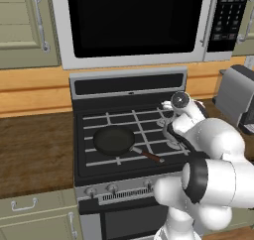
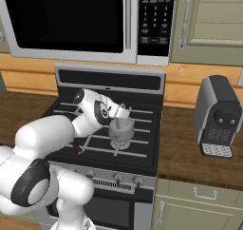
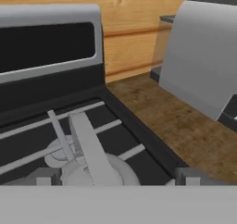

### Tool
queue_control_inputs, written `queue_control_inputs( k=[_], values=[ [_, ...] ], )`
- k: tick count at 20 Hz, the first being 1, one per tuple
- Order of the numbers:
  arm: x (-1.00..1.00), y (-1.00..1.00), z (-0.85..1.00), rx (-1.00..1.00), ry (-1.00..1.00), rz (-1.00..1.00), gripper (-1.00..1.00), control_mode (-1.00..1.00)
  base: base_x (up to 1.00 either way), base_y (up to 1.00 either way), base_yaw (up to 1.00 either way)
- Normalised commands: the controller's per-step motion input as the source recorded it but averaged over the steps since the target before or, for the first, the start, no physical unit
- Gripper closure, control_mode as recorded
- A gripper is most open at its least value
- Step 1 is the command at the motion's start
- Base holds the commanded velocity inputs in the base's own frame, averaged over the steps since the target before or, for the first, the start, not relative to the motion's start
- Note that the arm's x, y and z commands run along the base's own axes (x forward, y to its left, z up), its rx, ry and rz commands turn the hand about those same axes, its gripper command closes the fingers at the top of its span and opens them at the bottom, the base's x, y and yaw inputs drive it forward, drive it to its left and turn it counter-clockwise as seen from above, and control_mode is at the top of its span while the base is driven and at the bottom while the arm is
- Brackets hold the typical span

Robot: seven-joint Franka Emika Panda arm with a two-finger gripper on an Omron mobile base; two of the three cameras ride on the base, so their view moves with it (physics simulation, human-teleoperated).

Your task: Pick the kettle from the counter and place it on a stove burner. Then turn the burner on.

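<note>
Stove grate (image 2: 142,129) bears kettle (image 2: 121,131); no writing legible.

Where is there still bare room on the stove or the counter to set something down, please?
Free: the counter left of the stove, and the counter strip between stove and coffee machine. Crowded: the frying pan fills the front left grate, and the kettle under the open gripper takes the right side.
</note>
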Motion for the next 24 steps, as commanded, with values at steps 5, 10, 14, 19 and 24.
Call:
queue_control_inputs(
  k=[5,10,14,19,24],
  values=[
    [-0.26,0.01,0.9,0.0,0.0,0.0,-1.0,-1.0,0.0,0.0,0.0],
    [-0.95,-0.38,0.28,0.0,-0.05,0.02,-1.0,-1.0,0.0,0.0,0.0],
    [-1.0,-0.99,-0.35,0.0,-0.13,0.13,-1.0,-1.0,0.0,0.0,0.0],
    [-1.0,-1.0,-0.92,0.0,-0.02,0.21,-1.0,-1.0,0.0,0.0,0.0],
    [-1.0,-1.0,-1.0,0.0,0.01,0.37,-1.0,-1.0,0.0,0.0,0.0]
  ],
)
